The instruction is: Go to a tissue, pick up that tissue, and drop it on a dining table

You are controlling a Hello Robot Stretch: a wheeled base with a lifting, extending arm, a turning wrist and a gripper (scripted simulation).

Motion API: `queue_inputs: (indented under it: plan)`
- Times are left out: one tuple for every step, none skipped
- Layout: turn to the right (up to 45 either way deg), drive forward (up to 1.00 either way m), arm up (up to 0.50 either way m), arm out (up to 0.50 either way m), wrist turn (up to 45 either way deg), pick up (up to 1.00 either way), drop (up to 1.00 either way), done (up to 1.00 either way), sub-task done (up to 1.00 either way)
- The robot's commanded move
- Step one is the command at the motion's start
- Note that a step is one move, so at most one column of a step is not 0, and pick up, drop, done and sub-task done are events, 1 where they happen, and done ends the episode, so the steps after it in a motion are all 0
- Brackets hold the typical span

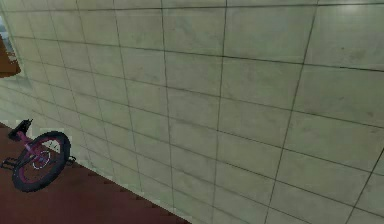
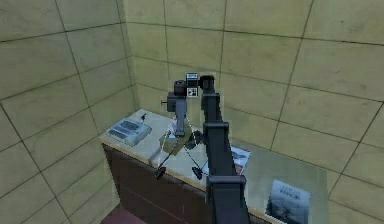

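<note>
A flat grey-white box (image 2: 128, 128) lies on the left end of a beige-topped counter (image 2: 262, 178) in the arm side view, set in a corner of tiled walls. The dark arm (image 2: 218, 150) rises from the bottom edge over the counter, and two white marker squares (image 2: 190, 82) stand at its far end. The gripper (image 2: 172, 148) hangs below them, just right of the box, with its thin fingers (image 2: 163, 160) pointing down toward the countertop. A small pale shape sits at the fingers; I cannot tell whether the gripper holds anything.
A dark-covered booklet (image 2: 290, 200) and a lighter paper (image 2: 240, 158) lie on the counter right of the arm. In the forward view a beige tiled wall (image 1: 220, 90) stands close ahead, and a purple wheeled cycle (image 1: 40, 155) leans on it above a dark red floor (image 1: 70, 205).
</note>
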Motion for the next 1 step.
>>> queue_inputs:
  plan:
    - [0.0,0.0,0.0,0.0,45.0,0.0,0.0,0.0,0.0]
